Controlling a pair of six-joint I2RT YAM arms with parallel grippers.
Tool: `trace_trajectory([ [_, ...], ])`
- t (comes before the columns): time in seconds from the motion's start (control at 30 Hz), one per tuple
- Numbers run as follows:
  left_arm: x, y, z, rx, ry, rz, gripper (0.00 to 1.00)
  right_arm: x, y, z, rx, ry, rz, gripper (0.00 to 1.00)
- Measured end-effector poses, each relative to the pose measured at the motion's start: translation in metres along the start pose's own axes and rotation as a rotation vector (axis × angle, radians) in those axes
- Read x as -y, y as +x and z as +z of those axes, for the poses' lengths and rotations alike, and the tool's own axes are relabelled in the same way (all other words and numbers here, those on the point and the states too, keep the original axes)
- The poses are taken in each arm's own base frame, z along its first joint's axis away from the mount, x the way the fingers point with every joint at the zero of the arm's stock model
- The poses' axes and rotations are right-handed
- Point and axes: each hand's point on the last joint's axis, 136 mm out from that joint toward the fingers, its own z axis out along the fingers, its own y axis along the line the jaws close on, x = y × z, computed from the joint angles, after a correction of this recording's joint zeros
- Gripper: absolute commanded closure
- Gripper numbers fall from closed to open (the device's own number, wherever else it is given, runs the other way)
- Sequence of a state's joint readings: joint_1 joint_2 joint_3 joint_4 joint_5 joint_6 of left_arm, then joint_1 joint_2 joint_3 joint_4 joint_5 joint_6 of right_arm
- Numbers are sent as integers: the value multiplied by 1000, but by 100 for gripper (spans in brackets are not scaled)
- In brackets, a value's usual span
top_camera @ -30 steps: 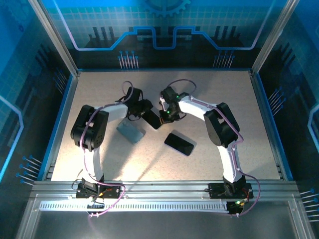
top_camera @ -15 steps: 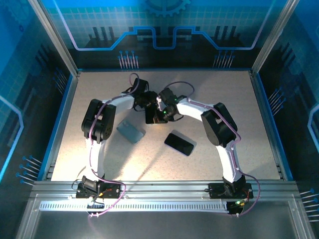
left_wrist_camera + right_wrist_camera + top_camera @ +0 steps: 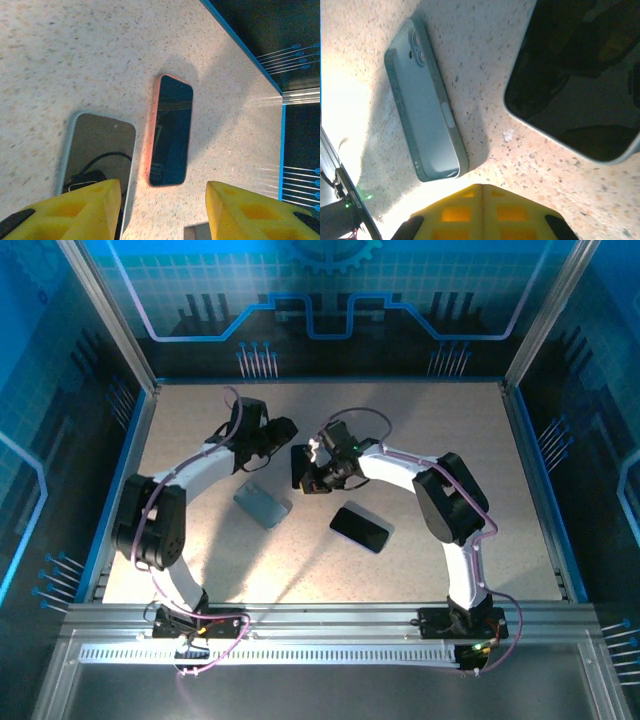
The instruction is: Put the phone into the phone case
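Observation:
A dark phone point(image 3: 301, 466) with a pale teal rim lies screen up on the table; it also shows in the left wrist view point(image 3: 97, 150) and the right wrist view point(image 3: 575, 85). The grey-teal phone case point(image 3: 263, 505) lies open side up to its near left, its camera cutout visible point(image 3: 427, 105). My left gripper point(image 3: 272, 436) hovers open behind the phone, with nothing between its yellow fingers point(image 3: 160, 192). My right gripper point(image 3: 318, 468) is shut and empty right beside the phone's right edge, its closed tips point(image 3: 482, 187) over bare table between phone and case.
A second dark phone point(image 3: 360, 528) with a pinkish rim point(image 3: 170, 130) lies near the middle of the table. Blue-edged walls and metal frame posts point(image 3: 530, 340) enclose the table. A metal rail point(image 3: 320, 625) runs along the near edge.
My left gripper has drawn back and left from the phone, its elbow swinging out to the left. The phone has shifted slightly farther back and straightened. The right gripper stays beside it.

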State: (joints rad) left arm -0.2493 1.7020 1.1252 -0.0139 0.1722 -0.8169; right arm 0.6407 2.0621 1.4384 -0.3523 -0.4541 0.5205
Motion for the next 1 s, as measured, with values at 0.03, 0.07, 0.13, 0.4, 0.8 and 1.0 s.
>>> trace_trajectory([
  [0.03,-5,2,-5,2,-5,-6,51,1,2,3,-6,-2,5,100],
  [0.07,-12,5,-10,2,-15,-15,50,2,3,6,-13,-4,7,100],
  [0.13,-25,12,-17,0,-38,-33,50,6,5,13,-24,-6,16,100],
  [0.4,-50,31,-36,-11,-85,-53,50,22,7,37,-68,-7,54,100],
  [0.8,-64,43,-39,-25,-110,-67,50,34,-40,39,5,-25,78,100],
  [1.0,-64,43,-39,-26,-111,-67,50,40,-69,43,43,-43,85,100],
])
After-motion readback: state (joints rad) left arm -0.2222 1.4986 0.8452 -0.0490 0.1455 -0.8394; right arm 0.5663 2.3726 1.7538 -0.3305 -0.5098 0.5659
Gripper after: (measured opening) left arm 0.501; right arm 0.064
